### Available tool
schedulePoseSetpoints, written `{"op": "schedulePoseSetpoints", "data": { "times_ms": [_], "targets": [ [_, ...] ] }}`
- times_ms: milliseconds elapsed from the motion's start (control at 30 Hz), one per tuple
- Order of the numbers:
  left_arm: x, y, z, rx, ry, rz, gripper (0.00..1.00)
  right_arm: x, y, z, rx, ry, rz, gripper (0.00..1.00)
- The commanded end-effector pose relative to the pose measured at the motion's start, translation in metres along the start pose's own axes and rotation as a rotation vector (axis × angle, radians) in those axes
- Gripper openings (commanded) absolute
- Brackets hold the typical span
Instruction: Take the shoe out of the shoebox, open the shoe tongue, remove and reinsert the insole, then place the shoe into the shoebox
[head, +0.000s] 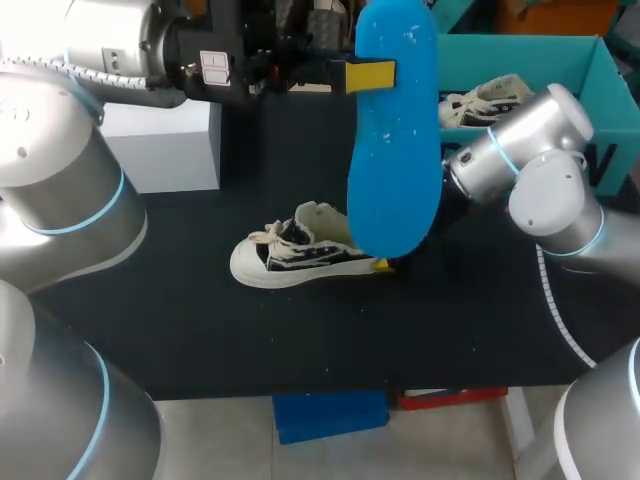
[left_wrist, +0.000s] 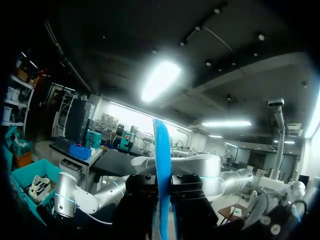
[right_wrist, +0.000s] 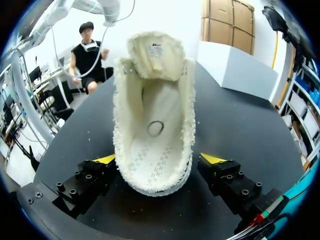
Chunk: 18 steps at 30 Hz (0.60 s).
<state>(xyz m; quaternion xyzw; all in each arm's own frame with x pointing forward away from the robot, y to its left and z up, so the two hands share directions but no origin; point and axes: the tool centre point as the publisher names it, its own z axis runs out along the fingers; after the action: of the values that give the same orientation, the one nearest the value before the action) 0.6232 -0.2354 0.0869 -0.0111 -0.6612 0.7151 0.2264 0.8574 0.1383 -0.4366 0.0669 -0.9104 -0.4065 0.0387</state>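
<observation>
Seen from above, the left gripper (head: 367, 75) holds a flat, bright blue foam insole (head: 393, 160) high over the black table (head: 200, 330). The insole hangs upright from the gripper, with its long body reaching down below it. One yellow tip shows against the insole's near face, close to its upper end. The left wrist view shows this grip from the other direction. There the insole is a thin blue strip seen edge-on, and the two dark fingers (left_wrist: 189, 197) are closed narrowly on its flat faces from both sides.

A white-and-black canvas lace-up shoe (head: 300, 252) stands on its sole on the table, under the hanging insole. From above, the insole hides the shoe's heel and most of the right gripper (right_wrist: 159, 159).

The right wrist view shows what is hidden there. The heel lies within the right gripper, which is spread wide, and the toe points straight ahead of it. The tongue is folded forward, so the pale fleecy inside is open down to a bare footbed with a small ring mark. It cannot be told whether this gripper presses on the heel or only flanks it.

The overhead view shows a teal cardboard shoebox (head: 608, 85) beyond the right arm. A second pale canvas shoe (head: 487, 100) lies inside it. A white rectangular box (head: 160, 145) sits under the left arm.
</observation>
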Motion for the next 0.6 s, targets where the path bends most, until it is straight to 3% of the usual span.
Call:
{"op": "schedulePoseSetpoints", "data": {
  "times_ms": [33,200,367,600],
  "targets": [
    [0.0,0.001,0.001,0.002,-0.002,0.001,0.0,-0.002,-0.001,0.002,-0.003,0.005,0.002,1.0],
    [0.0,0.001,0.001,0.002,-0.002,0.001,0.0,0.0,0.002,-0.009,0.05,0.004,-0.002,1.0],
    [0.0,0.001,0.001,0.002,-0.002,0.001,0.0,-0.001,0.013,-0.027,0.252,-0.008,-0.007,1.0],
    [0.0,0.001,0.001,0.002,-0.002,0.001,0.0,-0.007,0.032,-0.036,0.501,-0.017,-0.016,1.0]
  ]
}}
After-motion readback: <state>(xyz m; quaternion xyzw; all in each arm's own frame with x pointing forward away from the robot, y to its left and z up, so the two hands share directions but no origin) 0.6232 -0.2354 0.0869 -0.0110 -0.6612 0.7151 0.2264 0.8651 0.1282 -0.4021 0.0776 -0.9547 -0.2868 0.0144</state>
